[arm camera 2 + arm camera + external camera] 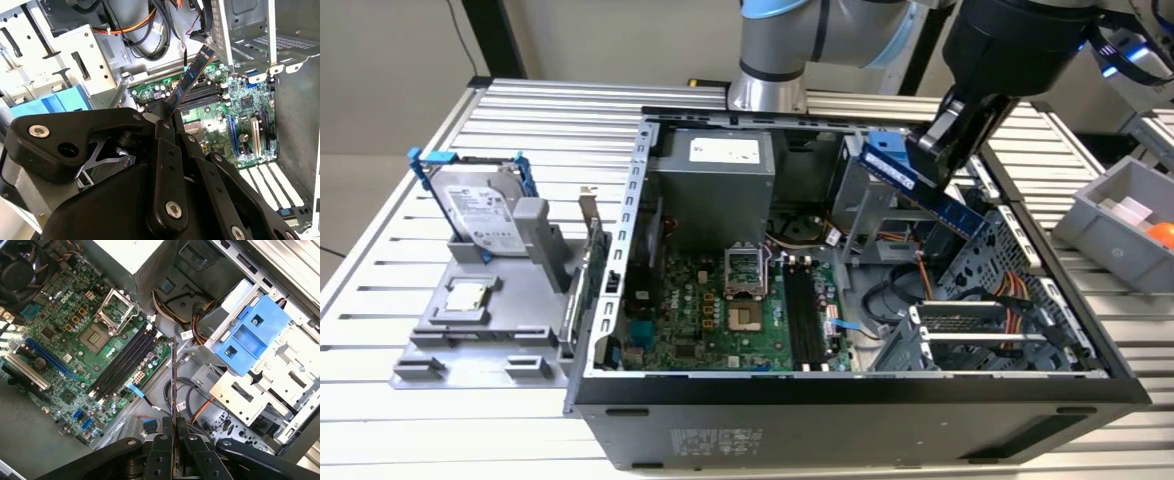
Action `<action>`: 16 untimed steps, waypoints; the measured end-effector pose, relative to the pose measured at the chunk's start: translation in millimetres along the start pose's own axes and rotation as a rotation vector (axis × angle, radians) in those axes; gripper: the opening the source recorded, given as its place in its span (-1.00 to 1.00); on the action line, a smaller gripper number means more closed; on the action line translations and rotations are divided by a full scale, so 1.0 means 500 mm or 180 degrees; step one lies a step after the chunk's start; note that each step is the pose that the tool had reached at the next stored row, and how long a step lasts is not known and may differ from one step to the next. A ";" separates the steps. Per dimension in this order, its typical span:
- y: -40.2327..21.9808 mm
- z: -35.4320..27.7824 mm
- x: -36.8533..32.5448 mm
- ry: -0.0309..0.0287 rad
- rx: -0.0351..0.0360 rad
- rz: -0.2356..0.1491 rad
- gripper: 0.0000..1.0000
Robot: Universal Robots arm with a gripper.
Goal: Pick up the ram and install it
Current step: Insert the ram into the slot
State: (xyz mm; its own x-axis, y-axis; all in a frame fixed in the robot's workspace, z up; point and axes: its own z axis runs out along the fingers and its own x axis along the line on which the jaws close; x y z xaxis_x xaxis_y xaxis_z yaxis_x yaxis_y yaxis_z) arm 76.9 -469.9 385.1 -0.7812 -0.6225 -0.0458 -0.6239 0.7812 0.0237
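We see the black, multi-link robot gripper [937, 155] in the upper right of the exterior view. It reaches down over the open, dark grey metal computer case [638, 200], which lies on its side on a table of pale aluminium slats [400, 420]. The gripper is clamped on the ram [955, 210], a long, thin, dark circuit-board stick with a bluish face. The ram hangs tilted in the air over the perforated grey metal drive cage [987, 268], at the exterior view's right side of the case.

It is well apart from the long black plastic memory slots [803, 315]. These lie on the green motherboard [707, 310] in the lower middle of the frame, just beside the square metal processor socket [744, 290]. A grey box-shaped power supply [714, 175] fills the upper part of the case.

At the exterior view's left, a silver hard drive in a blue frame [478, 212] stands on a grey plastic fixture [467, 335]. At the right edge sits a grey plastic bin [1110, 215].

In the second wrist view, the gripper [167, 116] pinches the ram [192, 75] near its middle. The blue face slants away across the motherboard [235, 125] and the slots [200, 97].

In the first wrist view, the gripper [175, 432] holds the ram [173, 385] edge-on, as a thin line. It lies between the slots [122, 360] and a light blue plastic bracket [250, 335].
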 end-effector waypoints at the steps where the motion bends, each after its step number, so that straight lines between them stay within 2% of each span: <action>1: 0.000 0.000 0.000 0.0000 0.0001 0.0023 -1.00; 16: 0.000 0.002 0.000 -0.0010 0.0020 0.0424 -1.00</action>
State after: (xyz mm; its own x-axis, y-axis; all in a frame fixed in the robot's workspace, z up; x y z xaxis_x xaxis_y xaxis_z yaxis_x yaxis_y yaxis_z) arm 76.9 -469.9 384.3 -0.8571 -0.5131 -0.0458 -0.5145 0.8572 0.0237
